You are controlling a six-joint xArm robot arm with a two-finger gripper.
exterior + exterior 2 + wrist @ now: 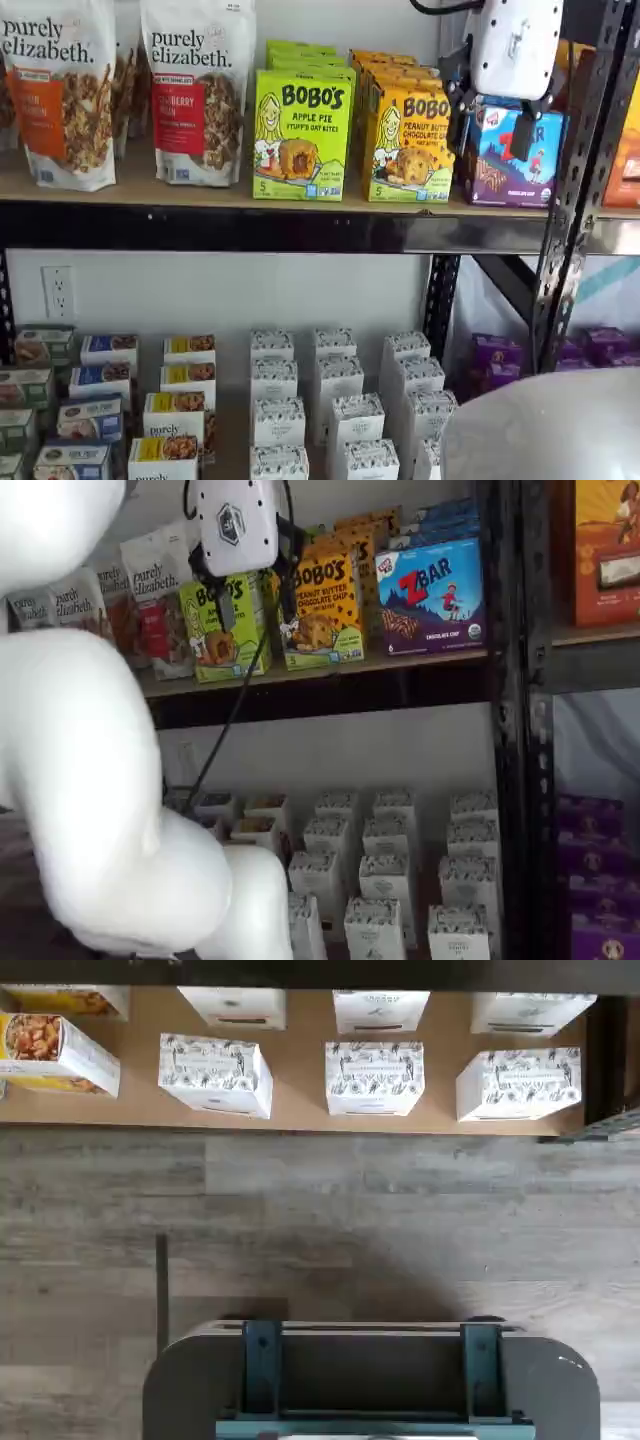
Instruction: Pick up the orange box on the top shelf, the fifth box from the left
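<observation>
The orange box (410,140) stands upright at the front of its row on the top shelf (250,230), between a lime-green box and a blue-purple box. It shows in both shelf views (325,605), as does the shelf (330,680). My gripper (492,135) hangs in front of the shelf at box height, open, with a plain gap between its black fingers and nothing in them. In a shelf view it overlaps the blue-purple box; in a shelf view (255,605) it overlaps the lime-green box. The wrist view shows neither the orange box nor the fingers.
Lime-green Apple Pie box (300,135) and granola bags (65,90) stand left of the orange box, the ZBar box (510,165) right of it. A black upright (580,180) rises past that. White boxes (375,1078) fill the lower shelf. My white arm (90,780) fills a shelf view's left.
</observation>
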